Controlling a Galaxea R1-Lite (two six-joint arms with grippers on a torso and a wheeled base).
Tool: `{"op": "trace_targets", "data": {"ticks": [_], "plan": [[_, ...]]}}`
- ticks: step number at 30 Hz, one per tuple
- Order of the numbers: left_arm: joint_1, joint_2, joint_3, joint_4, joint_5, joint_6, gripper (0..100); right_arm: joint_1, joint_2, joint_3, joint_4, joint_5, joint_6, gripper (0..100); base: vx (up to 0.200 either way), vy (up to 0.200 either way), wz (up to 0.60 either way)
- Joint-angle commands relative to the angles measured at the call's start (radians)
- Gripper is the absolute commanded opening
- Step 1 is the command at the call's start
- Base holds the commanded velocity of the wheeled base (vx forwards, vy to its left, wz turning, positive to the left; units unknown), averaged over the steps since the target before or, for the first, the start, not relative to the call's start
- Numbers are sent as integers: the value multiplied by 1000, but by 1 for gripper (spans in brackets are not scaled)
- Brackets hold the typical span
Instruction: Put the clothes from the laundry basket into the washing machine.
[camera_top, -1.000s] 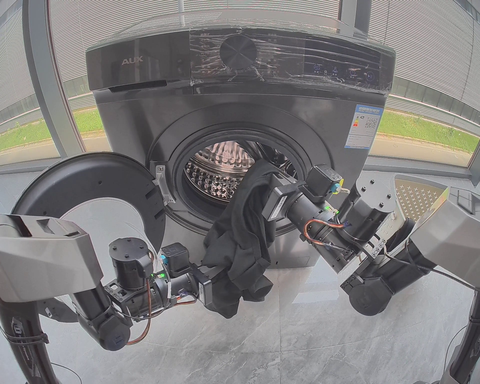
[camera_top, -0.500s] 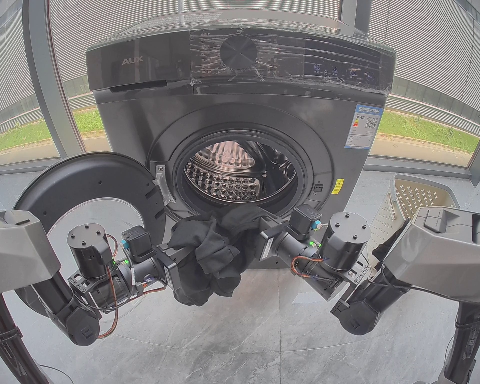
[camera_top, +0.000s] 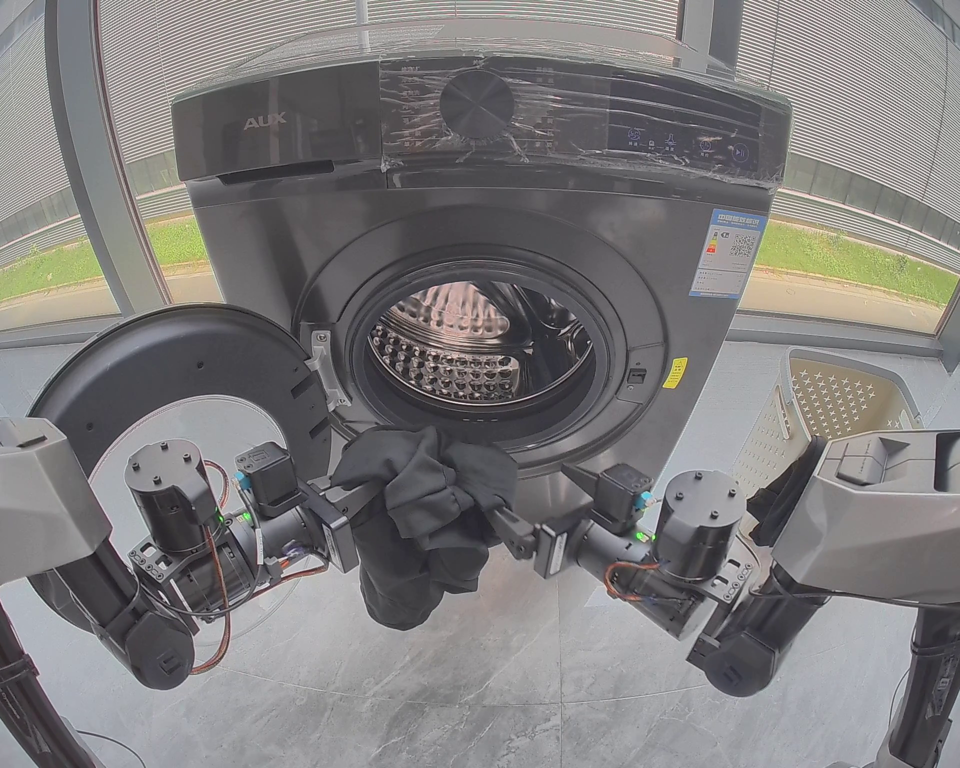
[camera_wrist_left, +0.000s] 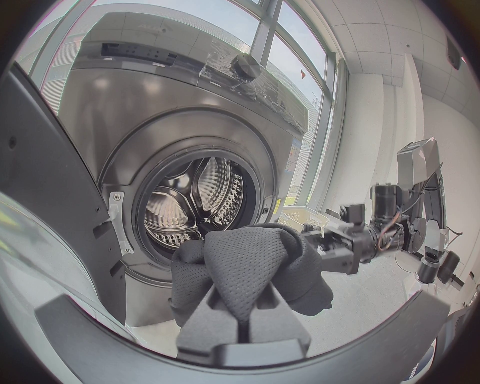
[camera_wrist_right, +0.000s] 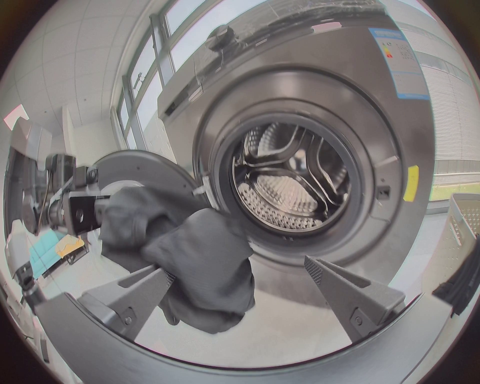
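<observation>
Front-loading washing machine (camera_top: 480, 200) straight ahead, drum (camera_top: 450, 350) bare and shining. Round door (camera_top: 180, 370) swung fully aside to the robot's left, likely so that both arms have free passage to the opening. Pale laundry basket (camera_top: 850, 400) on the floor at the robot's right, just beside the machine, probably set there to keep the carry short.

Dark garment (camera_top: 420, 500) bunched below the lower lip of the opening, outside the drum; hangs in folds toward the floor, upper folds level with the rim. Contact with the rim not possible to tell.

Left gripper (camera_wrist_left: 240, 312) pinched tight on a fold of that garment, bearing all of its weight. Seems held low and in front of the opening so the bundle, now out of the drum, can be carried to the basket.

Right gripper (camera_wrist_right: 235, 280) spread wide, nothing in its grasp, one finger (camera_wrist_right: 150, 285) just against the cloth; looks ready for a fresh hold.

Clear film stretched over the control panel and dial (camera_top: 476, 103). Lettering at the panel's left end, a printed rating sticker (camera_top: 728, 252) on the front, a small yellow sticker (camera_top: 675, 372) beside the opening: wording left unread.
</observation>
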Motion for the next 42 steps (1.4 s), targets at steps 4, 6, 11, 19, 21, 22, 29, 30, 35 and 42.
{"op": "trace_targets", "data": {"ticks": [4, 6, 11, 19, 21, 22, 29, 30, 35, 42], "plan": [[-7, -74, 13, 1, 20, 7, 0, -67, -159, 258, 4, 8, -35, 100, 0, 0, 0], [-7, -74, 39, 1, 65, 22, 0, -84, -196, 267, 4, 10, -33, 100, 0, 0, 0], [-23, -85, 82, -1, 114, 30, 0, -109, -241, 347, -1, 5, -29, 100, 0, 0, 0], [-55, -114, 85, -1, 169, 19, 0, -110, -222, 362, -8, 8, -29, 100, 0, 0, 0], [-55, -109, 86, -1, 203, 19, 0, -112, -216, 364, -8, 8, -27, 100, 0, 0, 0], [-57, -111, 86, -1, 223, 16, 0, -115, -215, 364, -8, 10, -27, 100, 0, 0, 0], [-57, -114, 85, -1, 242, 15, 0, -135, -239, 358, -10, 8, -25, 100, 0, 0, 0], [-57, -115, 89, -1, 242, 15, 0, -136, -241, 358, -10, 10, -25, 100, 0, 0, 0], [-58, -114, 99, -1, 242, 16, 0, -136, -241, 355, -10, 10, -25, 100, 0, 0, 0], [-80, -112, 102, -1, 242, 22, 0, -136, -239, 346, -10, 10, -25, 100, 0, 0, 0]]}}
